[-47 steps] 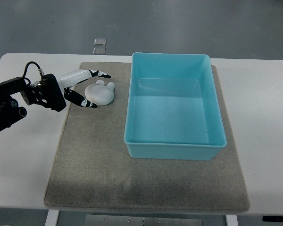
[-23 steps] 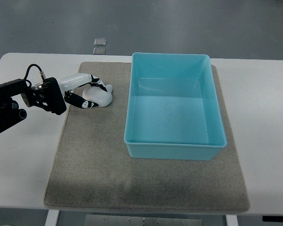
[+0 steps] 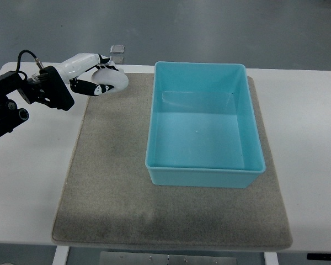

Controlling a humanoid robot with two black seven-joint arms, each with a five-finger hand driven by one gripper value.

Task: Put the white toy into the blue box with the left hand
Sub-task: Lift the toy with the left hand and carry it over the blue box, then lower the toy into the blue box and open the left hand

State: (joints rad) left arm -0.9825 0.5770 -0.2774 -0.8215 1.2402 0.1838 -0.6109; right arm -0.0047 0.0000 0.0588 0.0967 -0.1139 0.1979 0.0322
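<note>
The white toy [image 3: 113,80], a rounded soft shape, is up off the grey mat [image 3: 116,182] at the back left, held in my left hand [image 3: 99,77]. The hand's white and black fingers [image 3: 90,86] wrap around it from the left. The arm's dark wrist block [image 3: 44,91] comes in from the left edge over the white table. The blue box [image 3: 203,165], an open rectangular tub, stands on the mat to the right of the toy with nothing inside. A gap of mat separates the toy from the box's left wall. My right hand is out of view.
The white table [image 3: 309,138] extends to both sides of the mat. Two small clear squares [image 3: 117,49] lie on the floor beyond the table's far edge. A black cable [image 3: 25,55] loops above the left wrist.
My left hand closed around the white toy where it lay on the mat, then lifted it up and toward the back of the table. The blue box has stayed put.
</note>
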